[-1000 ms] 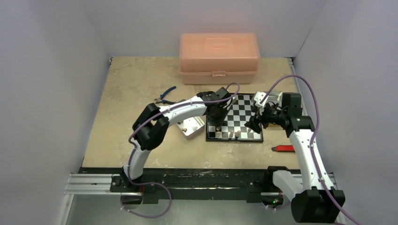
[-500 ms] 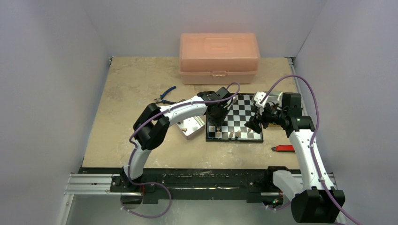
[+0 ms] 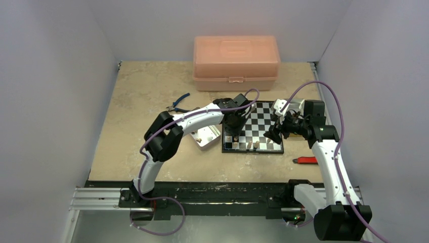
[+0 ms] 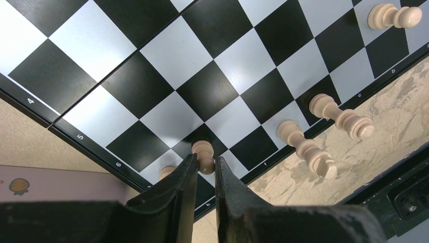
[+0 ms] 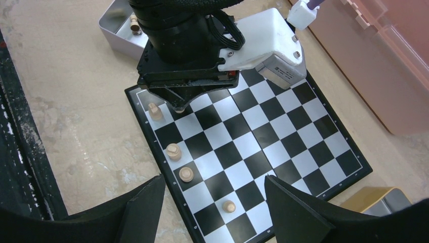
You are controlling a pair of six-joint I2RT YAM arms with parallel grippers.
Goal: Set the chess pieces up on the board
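The left arm reaches forward from its base with the elbow raised and bent. Its forearm runs rightward to a wrist above the near left corner of the small flat black and silvery-white chessboard (image 5: pixel 283 131), and the left gripper (image 4: pixel 205 162) points steeply down at that corner. Its two black fingers (image 4: pixel 179 179) stand with only a narrow slit between them, pinched on the round head of a tiny light tan wooden pawn (image 4: pixel 204 150). The pawn is upright between the fingertips, close to the board's near edge, where a dark and a pale square meet; whether its base rests on the board cannot be told. A second tan piece (image 4: pixel 166 172) stands just beside it toward the board's border, half hidden behind one finger. Three more light tan chessmen (image 4: pixel 306 147) stand further along the near side, apart from the fingers.

The right arm rises from its base and folds at the elbow, carrying the right gripper (image 5: pixel 213 179) over the board's right side, tilted down toward the left gripper. Its fingers are spread wide and hold nothing.

A shiny rectangular metal tin (image 3: pixel 205 136) lies on the beige table (image 3: pixel 141 91) just left of the board, and a large pink plastic box (image 3: pixel 236 61) sits behind it
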